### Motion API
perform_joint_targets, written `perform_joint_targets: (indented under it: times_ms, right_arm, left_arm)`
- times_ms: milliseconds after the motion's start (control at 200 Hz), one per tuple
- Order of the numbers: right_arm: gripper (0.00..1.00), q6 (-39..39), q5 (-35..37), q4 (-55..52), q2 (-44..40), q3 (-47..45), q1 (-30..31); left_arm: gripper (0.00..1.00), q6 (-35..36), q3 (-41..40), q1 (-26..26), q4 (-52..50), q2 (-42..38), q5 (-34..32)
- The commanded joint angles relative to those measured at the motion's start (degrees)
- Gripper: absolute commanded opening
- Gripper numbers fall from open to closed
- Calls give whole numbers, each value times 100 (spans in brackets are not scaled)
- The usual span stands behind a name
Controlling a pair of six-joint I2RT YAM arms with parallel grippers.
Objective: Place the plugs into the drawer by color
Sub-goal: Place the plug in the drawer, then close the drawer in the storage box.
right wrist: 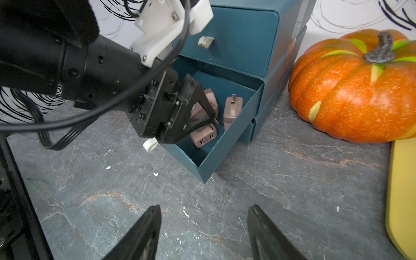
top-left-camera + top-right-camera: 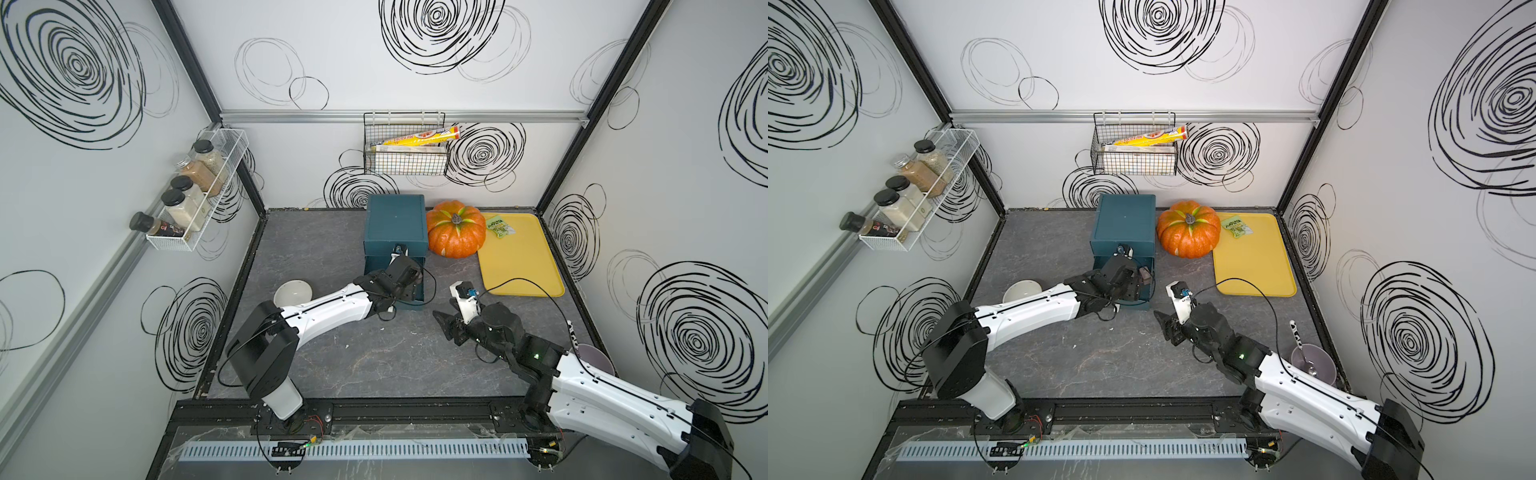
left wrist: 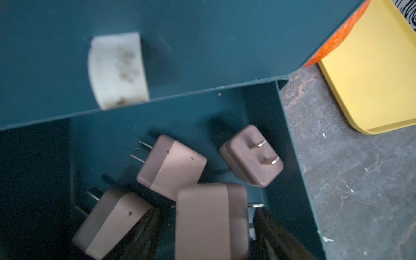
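The dark teal drawer [image 2: 395, 224] chest stands at the back of the table, its middle drawer [image 1: 225, 157] pulled out. Three pale pink plugs [image 3: 173, 166] [image 3: 252, 155] [image 3: 112, 222] lie in it. My left gripper [image 3: 208, 210] reaches down into this drawer; a further pink plug [image 3: 209, 225] sits blurred between its fingers, with a gap on each side. In the right wrist view one left finger [image 1: 198, 101] shows over the plugs. My right gripper [image 1: 203, 209] hovers open and empty above the table in front of the drawer, seen in both top views [image 2: 446, 326] [image 2: 1167, 326].
An orange pumpkin [image 2: 456, 232] sits right of the chest, with a yellow tray [image 2: 519, 257] beyond it. A white bowl [image 2: 293, 293] lies behind the left arm. A purple cup with a spoon [image 2: 1312, 365] stands by the right arm. A wire basket [image 2: 405, 153] hangs on the back wall.
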Motion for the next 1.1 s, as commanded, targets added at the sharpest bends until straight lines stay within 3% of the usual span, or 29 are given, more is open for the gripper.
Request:
perform_joint_targets:
  times_ms: [0,310,486,616,721,846,931,1096]
  right_arm:
    - [65,26,15,156,62,3,14]
    - [65,-82,-388,289,230,25,13]
    - [62,-250,-1954,523,876,296,22]
    - [59,-53,-2223,577,1656,616,145]
    - [57,269,-1901,273,2420,1133,239]
    - [59,762,-1022,552,2714,1153,241]
    - [63,900,-583,925,2822,1119,218]
    - [63,666,23,641,3361,1543,173]
  left_arm:
    - [73,25,238,-16,-96,-142,-93]
    - [74,45,479,142,-402,-1141,-214]
    - [77,147,530,975,-32,-1561,203]
    - [91,339,679,1608,333,-1423,522]
    - [95,555,1226,2043,240,-737,1110]
    - [96,842,1623,2045,396,-97,978]
    - [92,1028,2080,2040,-59,514,954]
    - [83,1229,2407,2009,-620,1257,741]
